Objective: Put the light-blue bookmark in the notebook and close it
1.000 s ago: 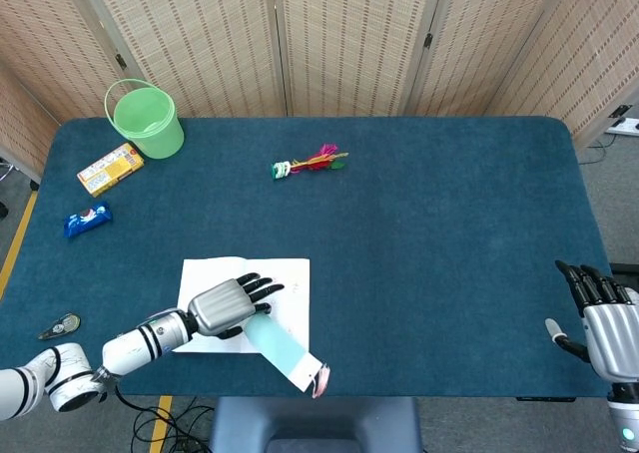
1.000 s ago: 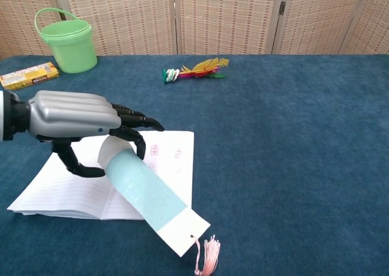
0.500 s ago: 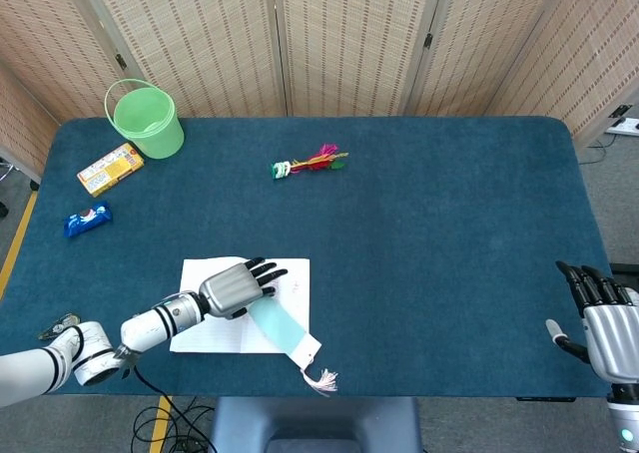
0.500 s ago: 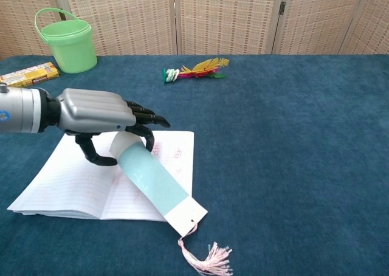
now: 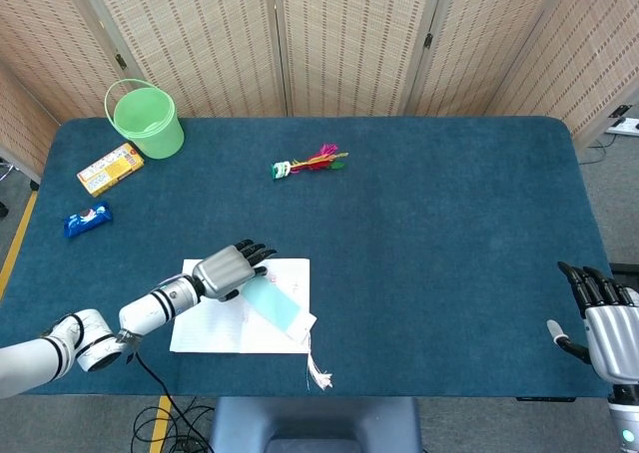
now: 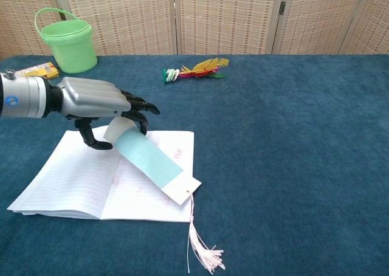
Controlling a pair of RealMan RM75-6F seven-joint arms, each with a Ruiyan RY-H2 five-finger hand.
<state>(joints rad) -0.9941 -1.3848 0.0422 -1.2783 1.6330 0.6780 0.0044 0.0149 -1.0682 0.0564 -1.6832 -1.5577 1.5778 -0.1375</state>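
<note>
A dark blue felt-like worktop (image 5: 449, 224) stands before woven folding screens (image 5: 349, 44). The left hand (image 6: 100, 103) grips the upper end of the light-blue bookmark (image 6: 149, 160), which slants down across the right page of the open notebook (image 6: 79, 185); its pale tassel (image 6: 200, 245) trails off the page onto the cloth. The right hand (image 5: 604, 318) rests at the worktop's right edge, fingers apart, holding nothing. Far back sit a green bucket (image 5: 147, 121), a yellow box (image 5: 110, 168), a blue packet (image 5: 87, 219) and a feathered toy (image 5: 310, 162).

Open table (image 5: 449, 233) right of notebook (image 5: 215, 323); shuttlecock (image 5: 310, 162), bucket (image 5: 147, 120) well behind.
</note>
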